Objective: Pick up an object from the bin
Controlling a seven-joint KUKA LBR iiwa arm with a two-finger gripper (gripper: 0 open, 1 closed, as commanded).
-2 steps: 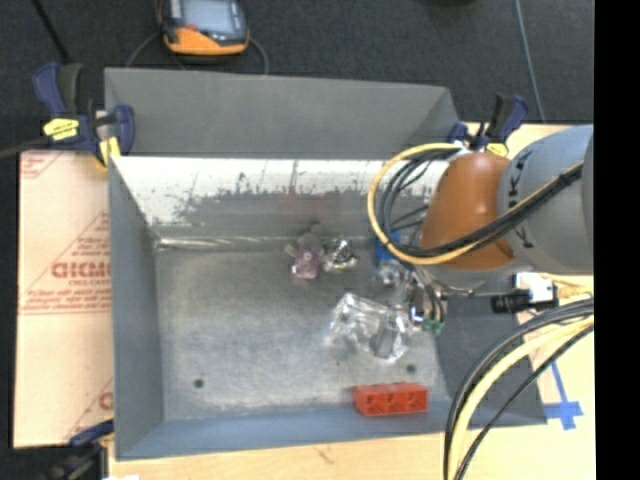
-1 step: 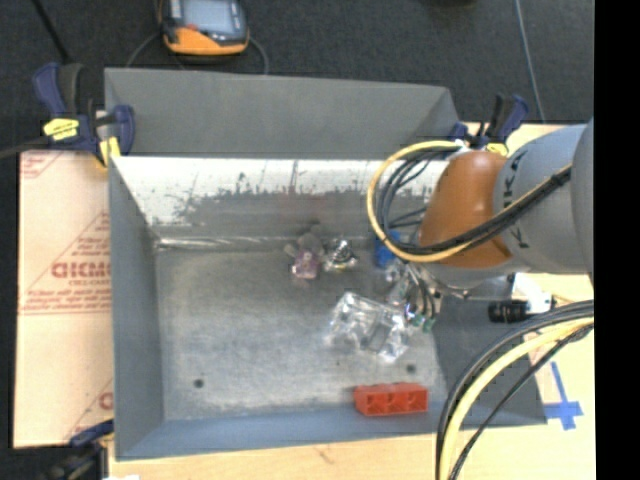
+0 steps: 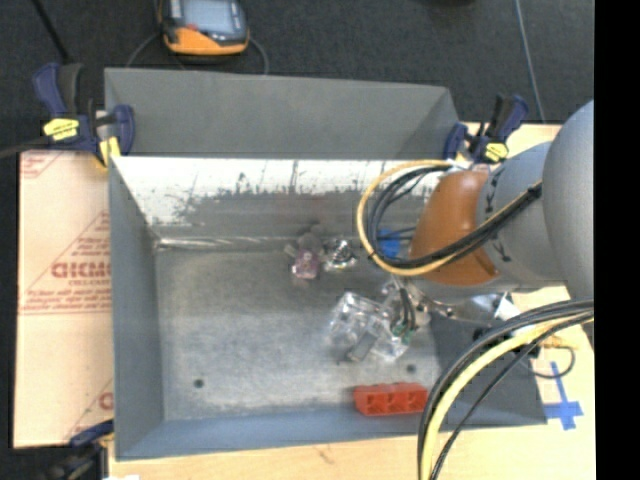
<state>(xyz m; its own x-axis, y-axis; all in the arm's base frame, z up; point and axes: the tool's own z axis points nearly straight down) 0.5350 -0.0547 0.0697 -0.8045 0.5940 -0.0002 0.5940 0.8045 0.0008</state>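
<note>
hand was low in the right half of the bin, at the right edge of a clear plastic piece lying right of centre on the bin floor. looked like touching or just above it, couldn't tell which. couldn't tell whether the hand was open or closed either: the orange cover and looping cables on the wrist hid most of it from above.

my read: descent/grasp step. nothing visibly lifted, so the pick wasn't done yet. clear piece was the likely candidate, being the nearest thing.

next move called for: centre over the clear piece, not its edge, close on it, then lift straight up. it's transparent and irregular, so i'd expect a slippery, uncertain grip, and it could skid sideways if caught off-centre.

around it:
- red brick, flat near the front wall, below the clear piece and apart from it
- small purplish bit and a small grey bit, close together toward the back wall, apart from the clear piece
- rest of the floor bare, left half open

obstruction: nothing crowded the clear piece. only real risk was the right wall, close to the arm's wrist.
</note>
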